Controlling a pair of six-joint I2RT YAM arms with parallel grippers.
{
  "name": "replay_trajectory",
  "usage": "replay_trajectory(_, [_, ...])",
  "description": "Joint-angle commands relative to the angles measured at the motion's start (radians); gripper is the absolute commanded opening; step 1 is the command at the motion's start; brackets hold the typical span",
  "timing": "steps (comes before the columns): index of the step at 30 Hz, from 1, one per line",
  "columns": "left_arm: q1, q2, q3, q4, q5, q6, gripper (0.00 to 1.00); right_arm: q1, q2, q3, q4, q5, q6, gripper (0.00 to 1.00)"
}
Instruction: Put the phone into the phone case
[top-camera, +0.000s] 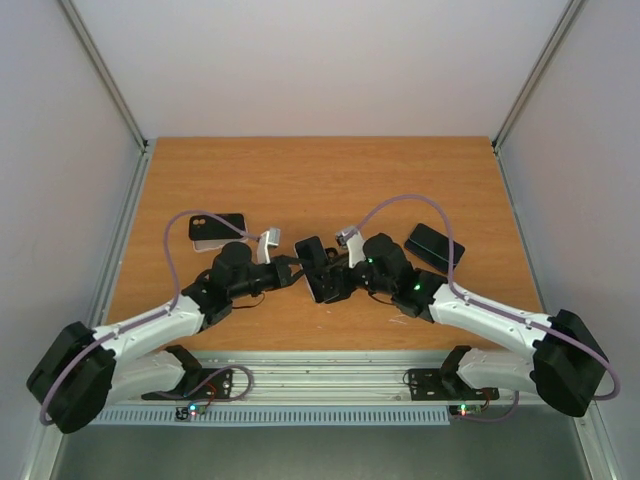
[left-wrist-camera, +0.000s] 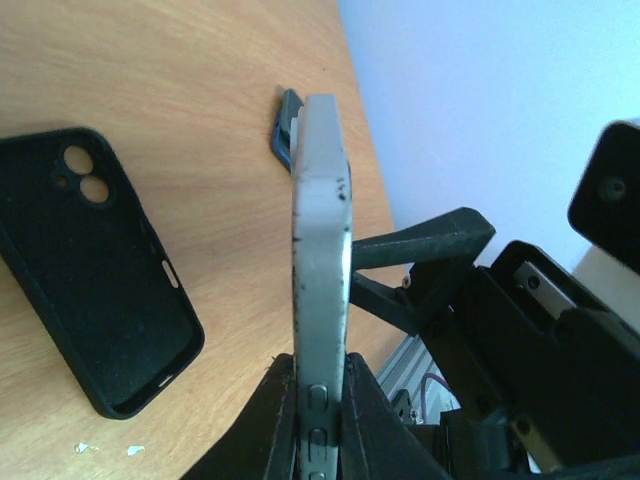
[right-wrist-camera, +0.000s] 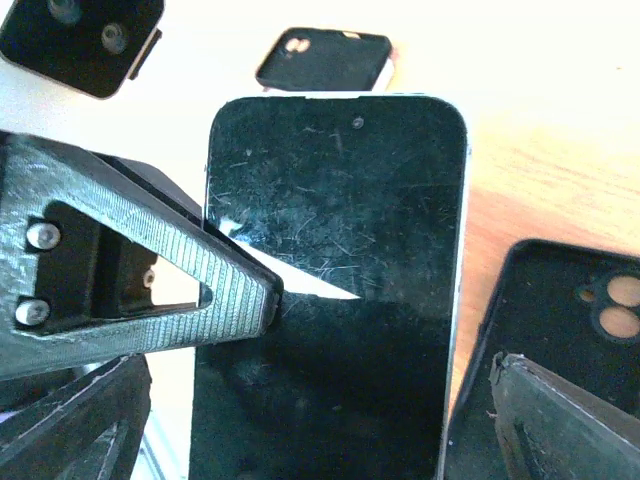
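My left gripper (left-wrist-camera: 320, 375) is shut on the phone (left-wrist-camera: 322, 230), a silver-edged phone held on edge above the table. In the right wrist view the phone's scratched black screen (right-wrist-camera: 340, 250) faces the camera. My right gripper (right-wrist-camera: 385, 335) is open, jaws wide, right at the phone. One finger (right-wrist-camera: 150, 285) is past the screen's left edge and the other (right-wrist-camera: 570, 420) is past its right edge. The empty black phone case (left-wrist-camera: 90, 270) lies open side up on the table beside the phone, and also shows in the right wrist view (right-wrist-camera: 560, 320). From above, both grippers meet at the phone (top-camera: 322, 272).
A second black-cased phone (top-camera: 215, 230) lies at the left. A dark bluish case or phone (top-camera: 435, 247) lies at the right. The wooden table (top-camera: 320, 180) has white walls on three sides and a metal rail (top-camera: 320, 375) at the near edge.
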Motion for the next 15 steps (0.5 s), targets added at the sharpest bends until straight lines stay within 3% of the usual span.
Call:
replay_trajectory(1, [0.005,-0.103,-0.013,0.042,-0.025,0.118,0.00,-0.037,-0.068,0.006,0.015,-0.124,-0.019,0.95])
replay_trajectory(7, [0.025,-0.228,-0.078,0.117,0.021,0.178,0.00,-0.139,-0.124,-0.027,0.045,-0.339,0.021,0.94])
replay_trajectory(15, [0.030,-0.294,-0.147,0.339,0.109,0.146,0.01,-0.207,-0.096,-0.047,0.164,-0.563,0.108,0.77])
